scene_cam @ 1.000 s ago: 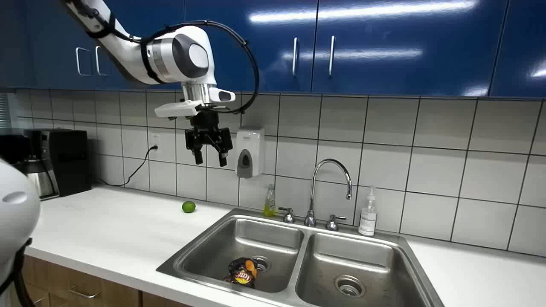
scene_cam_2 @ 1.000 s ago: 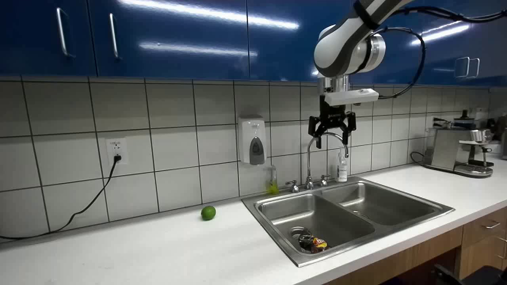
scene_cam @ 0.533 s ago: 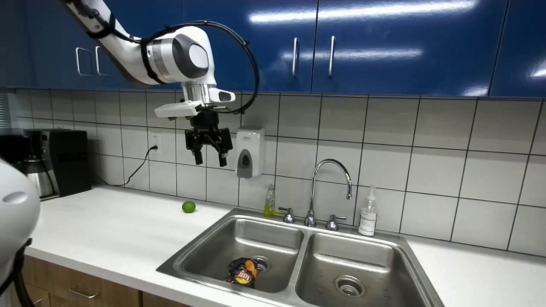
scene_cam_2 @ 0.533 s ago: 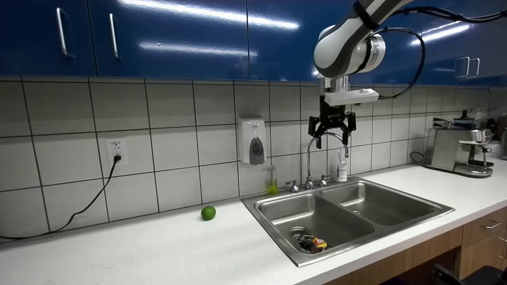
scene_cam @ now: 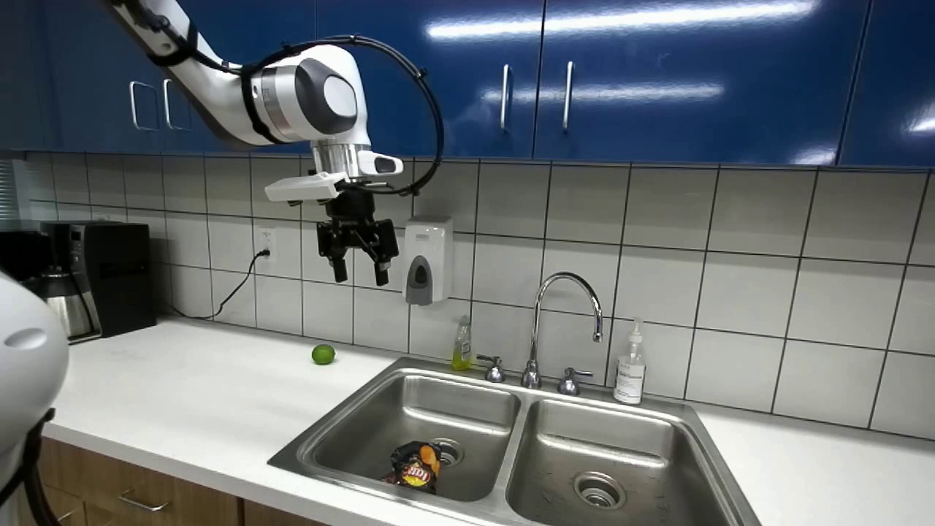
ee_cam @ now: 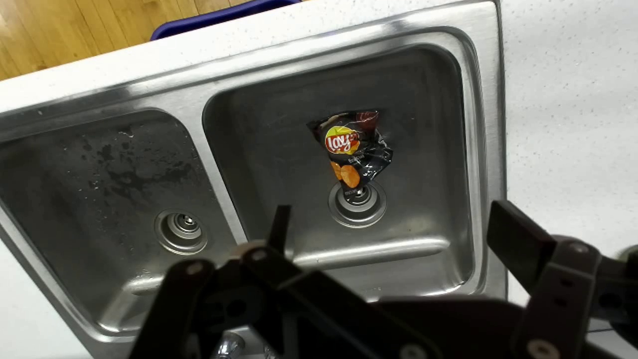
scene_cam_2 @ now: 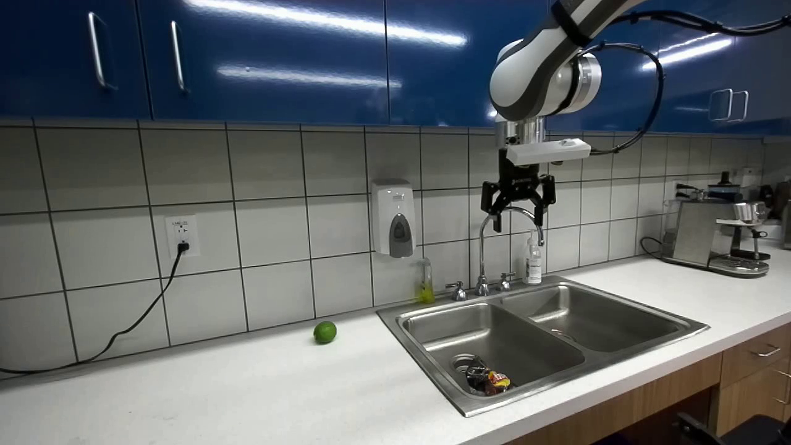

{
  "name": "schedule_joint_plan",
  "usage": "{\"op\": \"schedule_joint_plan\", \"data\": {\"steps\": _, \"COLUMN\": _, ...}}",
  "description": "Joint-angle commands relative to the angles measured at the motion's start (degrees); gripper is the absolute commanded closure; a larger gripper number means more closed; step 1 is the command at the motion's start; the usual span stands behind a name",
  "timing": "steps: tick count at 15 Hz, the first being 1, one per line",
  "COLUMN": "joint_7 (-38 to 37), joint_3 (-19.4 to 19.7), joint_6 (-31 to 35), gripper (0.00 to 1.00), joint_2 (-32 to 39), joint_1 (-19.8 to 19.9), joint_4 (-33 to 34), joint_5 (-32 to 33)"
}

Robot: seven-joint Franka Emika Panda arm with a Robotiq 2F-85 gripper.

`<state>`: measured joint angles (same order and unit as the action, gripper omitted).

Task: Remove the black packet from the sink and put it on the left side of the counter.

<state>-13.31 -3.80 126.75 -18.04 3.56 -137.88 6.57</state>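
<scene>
Black crinkly pkt [ee_cam: 355,149], in rect. steel sink [ee_cam: 209,164], jaws apart, high up

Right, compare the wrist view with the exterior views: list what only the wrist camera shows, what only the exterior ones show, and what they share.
Only the wrist view: a patch of wooden floor beyond the edge of the counter.

Only the exterior views: the blue cupboards, the soap dispenser and the power socket.

Shared by all: the black packet lying in the double sink, the white counter beside it, and the gripper, open and holding nothing.
</scene>
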Motion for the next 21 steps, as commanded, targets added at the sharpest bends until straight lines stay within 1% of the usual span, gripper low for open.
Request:
{"op": "schedule_joint_plan", "data": {"steps": 1, "joint_7": -0.1, "joint_3": 0.4, "joint_6": -0.2, "gripper": 0.00, "joint_2": 0.0, "joint_1": -0.4, "joint_4": 0.1, "joint_5": 0.1}}
{"op": "schedule_joint_plan", "data": {"steps": 7, "joint_7": -0.1, "joint_3": 0.4, "joint_6": -0.2, "gripper": 0.00, "joint_2": 0.0, "joint_1": -0.4, "joint_4": 0.1, "joint_5": 0.1}}
{"op": "schedule_joint_plan", "data": {"steps": 14, "joint_7": -3.2, "joint_3": 0.2, "joint_6": 3.7, "gripper": 0.00, "joint_2": 6.1, "joint_1": -0.1, "joint_4": 0.1, "joint_5": 1.1}}
{"op": "schedule_joint_plan", "data": {"steps": 21, "joint_7": -4.8, "joint_3": 2.3, "joint_6": 6.9, "gripper": 0.00, "joint_2": 12.1, "joint_1": 0.3, "joint_4": -0.1, "joint_5": 2.4}}
